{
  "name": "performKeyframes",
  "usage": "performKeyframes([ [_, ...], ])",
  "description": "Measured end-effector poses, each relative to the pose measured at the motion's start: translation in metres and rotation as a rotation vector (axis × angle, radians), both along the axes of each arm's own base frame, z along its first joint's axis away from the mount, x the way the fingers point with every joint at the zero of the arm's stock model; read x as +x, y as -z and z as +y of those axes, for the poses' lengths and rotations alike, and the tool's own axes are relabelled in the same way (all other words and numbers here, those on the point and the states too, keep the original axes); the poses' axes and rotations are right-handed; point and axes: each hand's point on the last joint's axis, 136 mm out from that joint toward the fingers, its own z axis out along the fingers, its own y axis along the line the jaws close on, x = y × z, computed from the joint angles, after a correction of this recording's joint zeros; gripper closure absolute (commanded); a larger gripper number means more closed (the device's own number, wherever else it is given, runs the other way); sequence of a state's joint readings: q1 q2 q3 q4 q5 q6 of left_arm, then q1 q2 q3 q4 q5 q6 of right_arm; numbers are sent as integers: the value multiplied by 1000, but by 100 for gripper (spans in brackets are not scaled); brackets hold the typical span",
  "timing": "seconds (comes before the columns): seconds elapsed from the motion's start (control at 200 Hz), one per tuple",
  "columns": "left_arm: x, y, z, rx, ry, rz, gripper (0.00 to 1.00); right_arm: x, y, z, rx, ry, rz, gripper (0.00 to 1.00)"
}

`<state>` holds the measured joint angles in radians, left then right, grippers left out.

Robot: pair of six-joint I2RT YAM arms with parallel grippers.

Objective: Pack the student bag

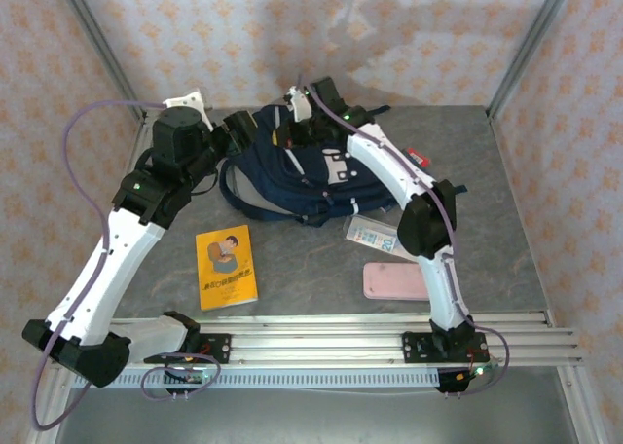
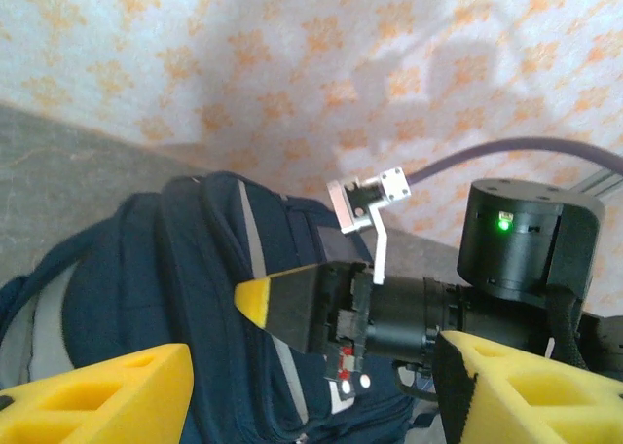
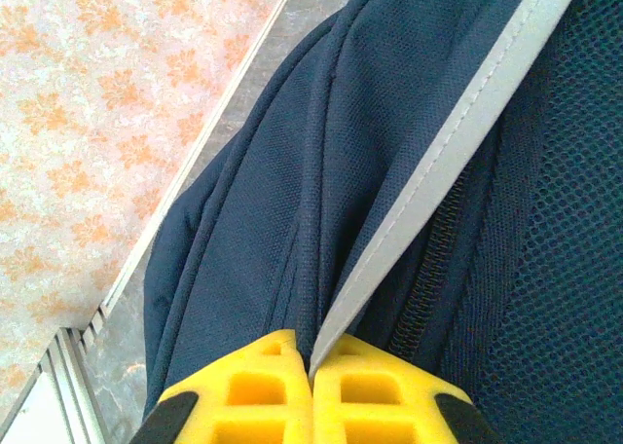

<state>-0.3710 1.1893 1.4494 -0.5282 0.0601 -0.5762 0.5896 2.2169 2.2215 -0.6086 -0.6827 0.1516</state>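
The student bag [image 1: 292, 176] lies at the back middle of the table, navy blue with pale trim stripes. My right gripper [image 1: 298, 129] is down on its top end. In the right wrist view its yellow fingers [image 3: 263, 390] are shut on a fold of the bag's fabric [image 3: 253, 201] beside a grey-white stripe. My left gripper [image 1: 241, 130] hovers at the bag's left side. Its yellow fingers [image 2: 97, 395] stand wide apart and open with nothing held. Between them I see the bag [image 2: 165, 278] and the right gripper's yellow-tipped finger [image 2: 255, 301].
A yellow book [image 1: 226, 266] lies at the front left of the table. A pink flat case [image 1: 394, 280] and a clear packet with blue print [image 1: 373, 234] lie at the front right. A small red item [image 1: 419, 157] sits right of the bag. Metal rails [image 1: 341, 342] run along the near edge.
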Motion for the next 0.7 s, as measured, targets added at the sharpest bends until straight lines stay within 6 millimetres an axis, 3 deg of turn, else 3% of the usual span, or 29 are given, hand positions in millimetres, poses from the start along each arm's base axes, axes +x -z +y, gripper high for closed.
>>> performKeyframes([
  [0.265,8,25,-16,-12,62,70,34,10,11,10,50,61,12,100],
  [0.48,7,28,-21,-34,83,87,35,3,18,43,46,49,9,100],
  [0.616,4,33,-19,-23,82,93,35,-12,30,48,-2,40,36,100],
  [0.701,-1,44,-18,-13,84,115,35,-17,37,44,-42,36,55,62],
])
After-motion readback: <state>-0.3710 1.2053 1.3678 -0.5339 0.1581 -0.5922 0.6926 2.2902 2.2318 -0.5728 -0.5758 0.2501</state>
